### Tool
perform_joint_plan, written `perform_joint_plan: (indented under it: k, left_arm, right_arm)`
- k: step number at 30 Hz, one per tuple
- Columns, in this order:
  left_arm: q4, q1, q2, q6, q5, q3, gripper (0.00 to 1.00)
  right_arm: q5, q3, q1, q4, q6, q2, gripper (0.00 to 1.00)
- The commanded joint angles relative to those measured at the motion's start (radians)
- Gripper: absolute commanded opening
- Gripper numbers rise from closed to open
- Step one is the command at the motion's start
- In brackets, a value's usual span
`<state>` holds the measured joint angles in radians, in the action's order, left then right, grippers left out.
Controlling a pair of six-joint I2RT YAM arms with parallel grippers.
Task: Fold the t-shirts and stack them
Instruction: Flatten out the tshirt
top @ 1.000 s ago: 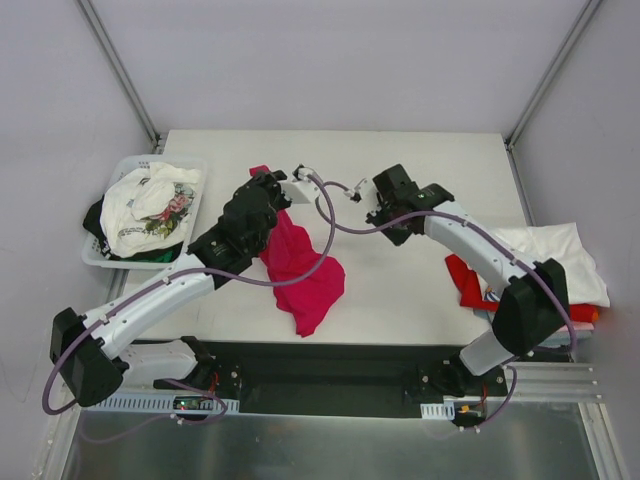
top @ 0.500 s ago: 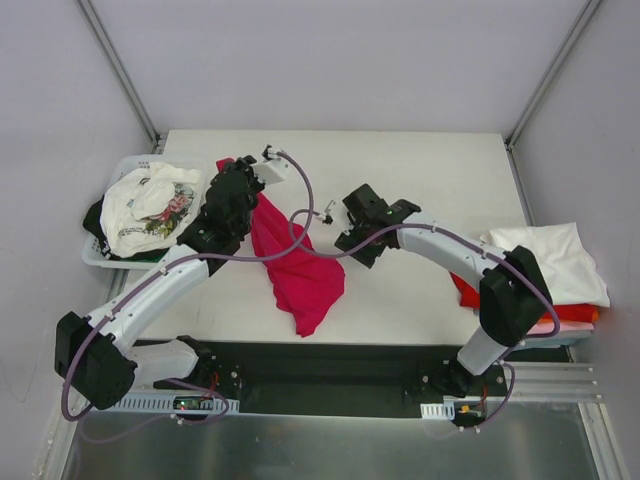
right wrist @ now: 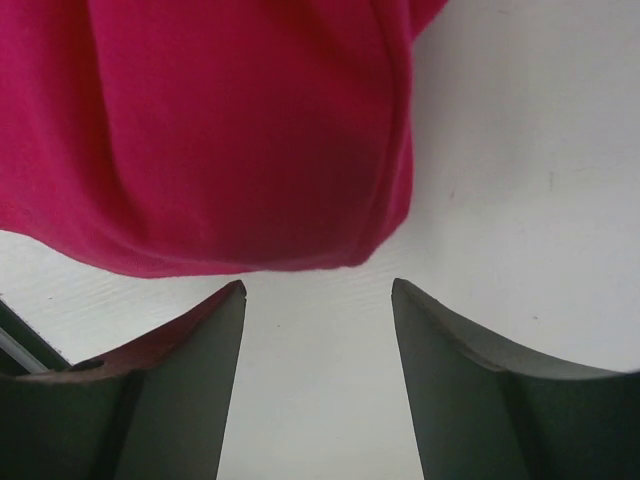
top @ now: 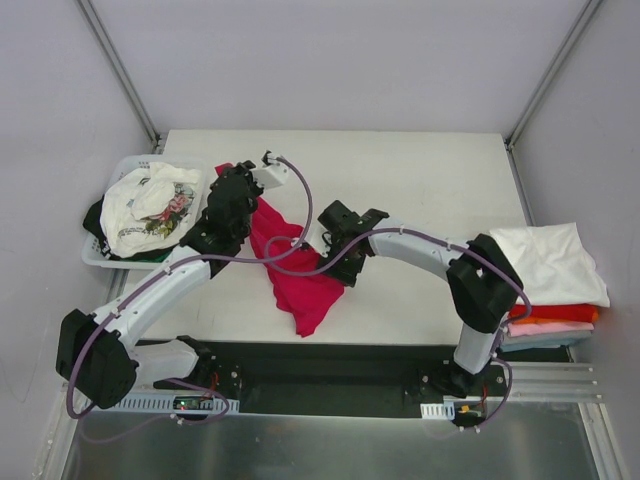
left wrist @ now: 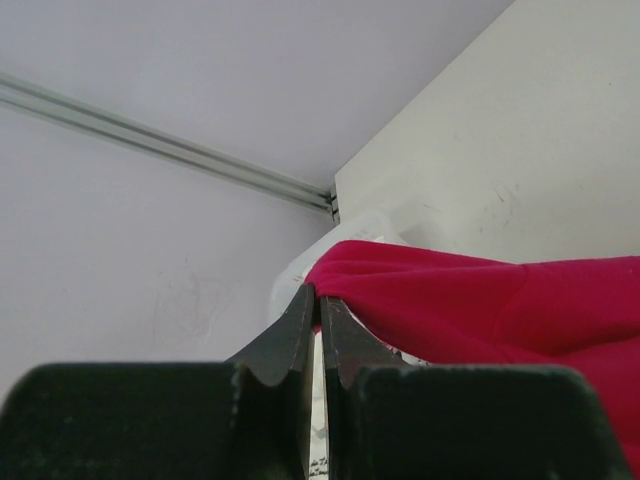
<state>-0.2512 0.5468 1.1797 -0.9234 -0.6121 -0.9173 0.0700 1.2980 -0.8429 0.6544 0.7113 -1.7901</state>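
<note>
We're in the opening stretch on the crimson t-shirt [top: 298,268], and it isn't flat yet. It trails from a raised corner near the basket [top: 128,160] down onto the table [top: 430,180] in a rumpled diagonal heap.

The left gripper [left wrist: 318,300] has its jaws pressed tight together, pinching a fold of that crimson cloth and holding it off the surface. The fabric drapes away to the right of the fingers.

The right gripper [right wrist: 318,290] sits low over the bare tabletop with its jaws spread and nothing between them. The rounded edge of the shirt lies just ahead of the fingertips, apart from them.

So we read this as the spreading-out step: one corner is secured and the second hold is not yet made. The fold itself hasn't started.

At the right edge of the table a stack of folded t-shirts [top: 552,290] waits, white on top with red and pink layers below. More shirts sit in the basket, a white printed one [top: 150,205] uppermost.

Next, the right arm needs to slide forward so the cloth edge passes between its fingers. It should then close on the hem rather than a bunched lump. With both holds set, the arms can draw apart and lay the shirt out smooth.
</note>
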Motion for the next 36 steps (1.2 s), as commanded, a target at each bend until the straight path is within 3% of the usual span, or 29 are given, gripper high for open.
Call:
perform_joint_plan:
  k: [1, 14, 31, 34, 36]
  left_arm:
    - [-0.083, -0.024, 0.003, -0.012, -0.014, -0.009, 0.00]
    - [-0.100, -0.047, 0.008, -0.015, -0.008, -0.003, 0.00]
    - [-0.114, -0.053, 0.005, 0.000, 0.002, 0.028, 0.00]
    - [-0.118, -0.054, 0.005, 0.000, 0.003, 0.034, 0.00]
    - [-0.120, -0.056, 0.006, 0.001, 0.003, 0.034, 0.00]
  right_arm:
    - [0.034, 0.049, -0.008, 0.011, 0.040, -0.029, 0.64]
    - [0.050, 0.142, -0.007, 0.022, 0.088, -0.061, 0.66]
    - [0.134, 0.106, -0.004, -0.001, 0.116, -0.078, 0.59]
    - [0.128, 0.101, -0.002, -0.004, 0.114, -0.080, 0.54]
    - [0.128, 0.095, -0.004, -0.004, 0.116, -0.081, 0.46]
